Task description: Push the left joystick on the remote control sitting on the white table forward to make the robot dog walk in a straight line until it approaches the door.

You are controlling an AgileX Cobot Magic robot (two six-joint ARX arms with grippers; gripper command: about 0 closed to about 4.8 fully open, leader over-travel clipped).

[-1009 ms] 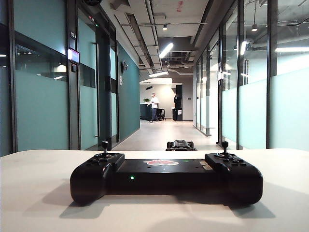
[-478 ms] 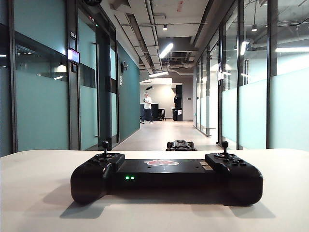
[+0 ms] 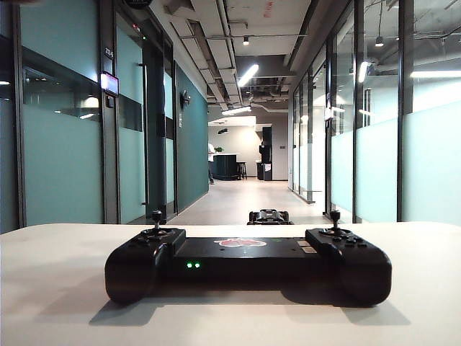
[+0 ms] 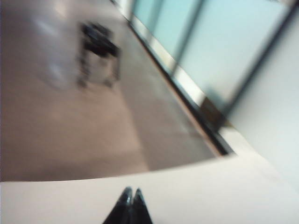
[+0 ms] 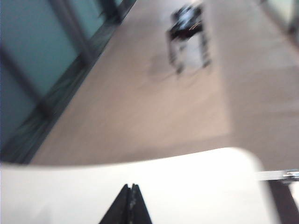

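Since the earlier frame, the person down the corridor has gone and a second green LED is lit; both pincers have risen and turned. White bench (image 3: 65,288): broad, smooth. Remote control (image 3: 248,268): rigid, bulky, resting mid-bench, likely to slide if shoved. Robot dog (image 3: 269,215): on the floor beyond. Left pincer (image 4: 128,205) and right pincer (image 5: 130,203): both above the bench edge, tips apparently shut, though blurred. Left joystick (image 3: 156,218): thin, sprung, probably delicate; nudge its cap, no grasp.
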